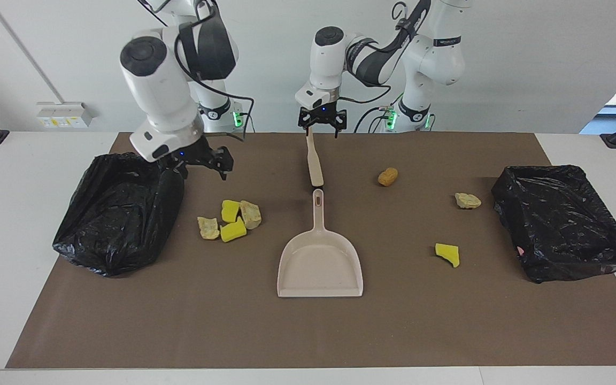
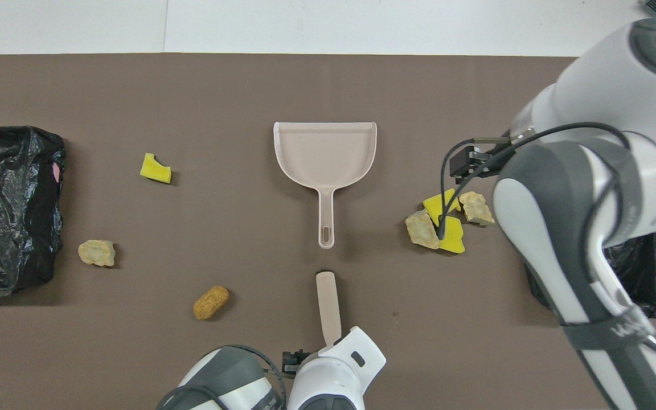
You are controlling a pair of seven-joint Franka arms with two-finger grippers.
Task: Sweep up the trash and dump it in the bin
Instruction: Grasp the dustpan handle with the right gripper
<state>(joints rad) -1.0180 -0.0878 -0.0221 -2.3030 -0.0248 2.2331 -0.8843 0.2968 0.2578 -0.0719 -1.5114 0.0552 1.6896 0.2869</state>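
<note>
The beige brush (image 1: 314,163) (image 2: 328,304) lies in line with the beige dustpan (image 1: 320,262) (image 2: 325,154), nearer to the robots. My left gripper (image 1: 321,131) (image 2: 305,361) is open over the end of the brush's handle. Trash lies scattered on the mat: a cluster of yellow and tan scraps (image 1: 230,219) (image 2: 445,219), an orange-brown lump (image 1: 387,176) (image 2: 210,302), a tan lump (image 1: 468,200) (image 2: 97,253) and a yellow sponge piece (image 1: 447,254) (image 2: 155,169). Open and holding nothing, my right gripper (image 1: 201,163) (image 2: 467,162) hangs over the mat between that cluster and a bin (image 1: 118,211).
Two bins lined with black bags stand on the brown mat (image 1: 308,331), one at each arm's end; the one at the left arm's end (image 1: 562,222) (image 2: 9,208) is in full view. The right arm covers much of its bin (image 2: 641,267) from above.
</note>
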